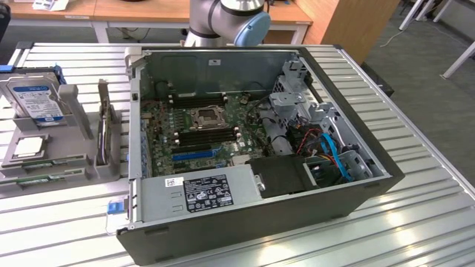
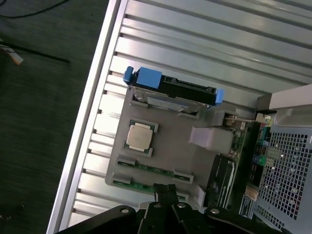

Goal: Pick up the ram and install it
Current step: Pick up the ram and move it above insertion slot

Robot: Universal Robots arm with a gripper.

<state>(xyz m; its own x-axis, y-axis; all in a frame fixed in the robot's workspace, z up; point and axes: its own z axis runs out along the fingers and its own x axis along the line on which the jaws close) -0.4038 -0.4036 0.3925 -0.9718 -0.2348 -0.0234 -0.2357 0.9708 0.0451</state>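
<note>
Above the near edge of the grey holder (image 2: 170,141), the gripper (image 2: 165,188) hangs with its fingers together, empty. The ram (image 2: 152,170) sits in a slot along that edge, a second green stick (image 2: 130,184) alongside. Risk: shut fingers would strike the board rather than straddle it, or catch its neighbour. Holder and open computer case (image 1: 260,167) rest on a ribbed metal table (image 1: 415,222); dark carpet (image 2: 39,122) and wooden desks (image 1: 133,11) lie beyond the holder.

Silver-grey arm (image 1: 211,19), light blue joint cap (image 1: 256,25), black end effector (image 2: 165,189) with silver screws (image 2: 126,210).
</note>
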